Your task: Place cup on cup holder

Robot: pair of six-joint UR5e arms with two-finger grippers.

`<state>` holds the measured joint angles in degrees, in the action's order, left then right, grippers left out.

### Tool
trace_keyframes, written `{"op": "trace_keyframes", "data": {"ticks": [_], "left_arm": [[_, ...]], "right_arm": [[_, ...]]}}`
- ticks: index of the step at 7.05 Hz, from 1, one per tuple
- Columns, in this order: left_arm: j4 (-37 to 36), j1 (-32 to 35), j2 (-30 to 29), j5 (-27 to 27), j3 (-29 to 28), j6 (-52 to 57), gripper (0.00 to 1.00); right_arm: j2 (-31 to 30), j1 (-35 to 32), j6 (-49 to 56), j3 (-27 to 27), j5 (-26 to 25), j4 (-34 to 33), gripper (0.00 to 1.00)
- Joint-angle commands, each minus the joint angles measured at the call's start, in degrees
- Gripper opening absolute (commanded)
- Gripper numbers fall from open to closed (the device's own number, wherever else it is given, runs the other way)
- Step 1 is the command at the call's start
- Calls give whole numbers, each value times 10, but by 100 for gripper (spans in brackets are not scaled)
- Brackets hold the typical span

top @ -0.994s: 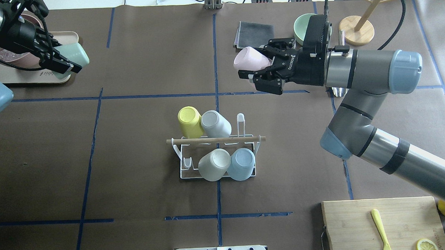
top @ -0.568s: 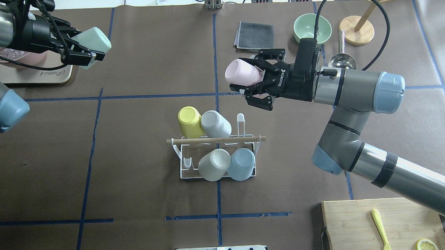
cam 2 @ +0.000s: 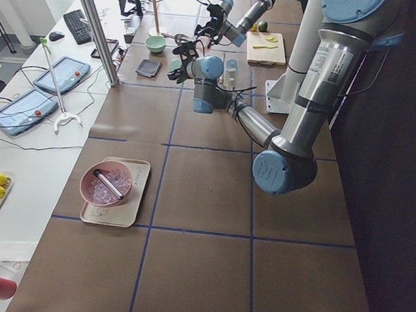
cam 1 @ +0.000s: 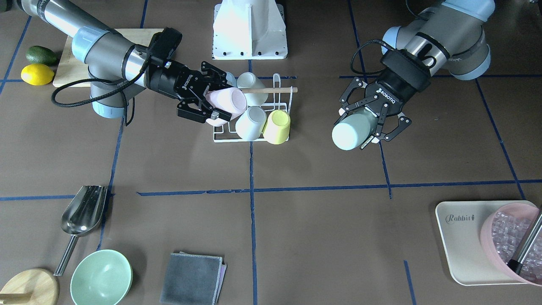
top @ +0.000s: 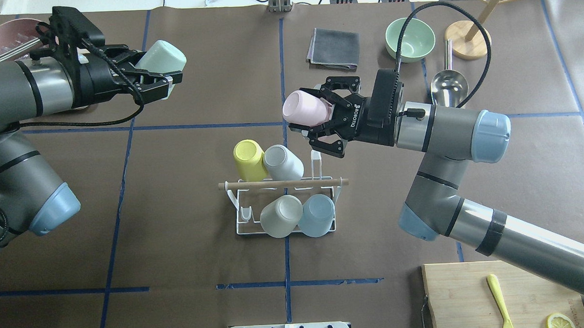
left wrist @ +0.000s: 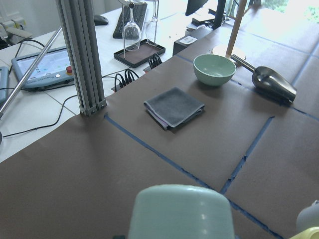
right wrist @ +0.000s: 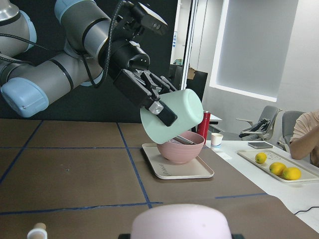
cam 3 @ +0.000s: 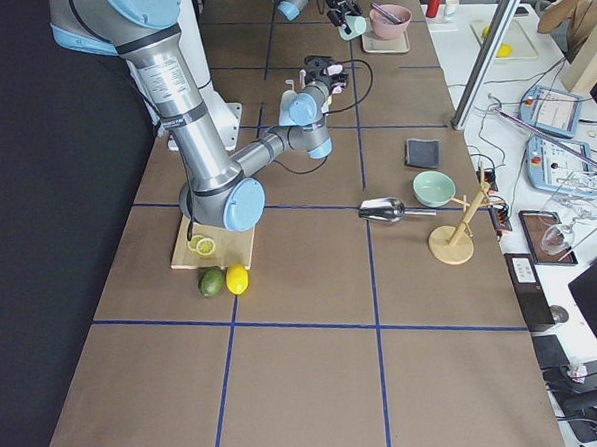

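The cup holder (top: 243, 232) is a white wire rack with a wooden rod (top: 322, 183) at the table's middle. It bears a yellow cup (top: 248, 158), a grey cup (top: 283, 162), an off-white cup (top: 280, 215) and a blue cup (top: 316, 214). My right gripper (top: 310, 113) is shut on a pink cup (top: 299, 107), held in the air just beyond the rack's far right prong (top: 315, 158). My left gripper (top: 158, 74) is shut on a mint cup (top: 164, 57), high at the far left. The mint cup also shows in the front view (cam 1: 351, 131).
A grey cloth (top: 332, 48), green bowl (top: 410, 36), metal scoop (top: 448, 83) and wooden stand (top: 467, 39) lie at the far right. A cutting board (top: 500, 292) is near right. A tray (cam 1: 459, 237) with a pink bowl (cam 1: 514, 241) is far left.
My right gripper has carried the pink cup left and nearer to the rack. My left gripper has carried the mint cup to the right, away from the tray.
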<state>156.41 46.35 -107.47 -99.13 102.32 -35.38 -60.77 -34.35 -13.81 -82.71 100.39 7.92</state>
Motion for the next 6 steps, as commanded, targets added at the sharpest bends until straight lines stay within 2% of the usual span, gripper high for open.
{"op": "trace_keyframes", "data": {"ticks": [1,3,4,6], "left_arm": [[121,-37,21,73,12,-28,6],[220,-161,22,229,10,-21,6],[244,-197,22,241,9,-20,6],[309,-251,42,243,-1,114,7]], "right_arm": [[3,16,5,17,-6,30,0],[3,36,5,47,-15,60,0],[3,42,10,60,-15,71,0],[1,46,28,62,-15,74,0]]}}
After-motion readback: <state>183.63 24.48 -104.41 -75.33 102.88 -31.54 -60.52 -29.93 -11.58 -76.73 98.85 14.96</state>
